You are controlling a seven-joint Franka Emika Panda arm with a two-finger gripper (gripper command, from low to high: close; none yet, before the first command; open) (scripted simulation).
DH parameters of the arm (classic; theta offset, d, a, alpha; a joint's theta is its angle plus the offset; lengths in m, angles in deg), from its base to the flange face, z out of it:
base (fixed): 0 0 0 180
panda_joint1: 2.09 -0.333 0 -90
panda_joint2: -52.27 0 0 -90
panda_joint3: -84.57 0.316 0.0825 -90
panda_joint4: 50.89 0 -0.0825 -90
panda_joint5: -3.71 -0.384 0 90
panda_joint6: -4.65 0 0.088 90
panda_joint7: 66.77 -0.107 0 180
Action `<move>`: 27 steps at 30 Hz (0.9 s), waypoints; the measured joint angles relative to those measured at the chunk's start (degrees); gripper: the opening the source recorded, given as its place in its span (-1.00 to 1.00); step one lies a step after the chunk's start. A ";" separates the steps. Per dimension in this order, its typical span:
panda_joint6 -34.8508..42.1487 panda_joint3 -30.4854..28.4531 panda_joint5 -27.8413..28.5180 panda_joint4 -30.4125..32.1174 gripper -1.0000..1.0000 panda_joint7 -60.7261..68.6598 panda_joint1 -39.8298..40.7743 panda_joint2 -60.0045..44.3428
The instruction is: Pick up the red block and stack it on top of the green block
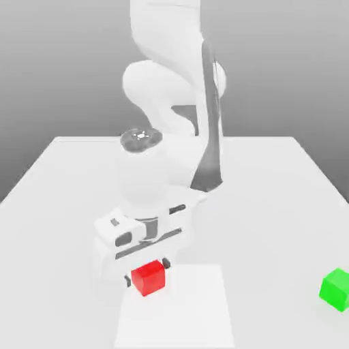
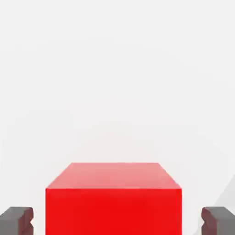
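The red block [image 1: 148, 278] sits on the white table [image 1: 272, 204] near the front, low under my hand. My gripper [image 1: 147, 272] has come down over it, one dark fingertip [image 1: 128, 279] on each side. In the hand view the red block [image 2: 114, 199] lies between the two dark fingertips [image 2: 16, 221], with a narrow strip of table showing on either side, so the gripper [image 2: 117, 221] stands open around it without touching. The green block [image 1: 336, 288] rests on the table far off toward the exterior view's right edge.
The white arm [image 1: 170, 88] rises behind the hand and hides the middle of the table. A brighter square patch [image 1: 177, 313] marks the tabletop beneath the red block. The table's edges run along the exterior view's left and right.
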 joint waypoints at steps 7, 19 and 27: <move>2.42 -2.44 3.47 0.32 -1.00 -2.45 -1.55 2.97; 14.84 -1.60 15.33 -2.27 -1.00 -7.66 -8.04 12.97; 23.49 11.20 15.50 -18.14 -1.00 4.05 -25.37 5.60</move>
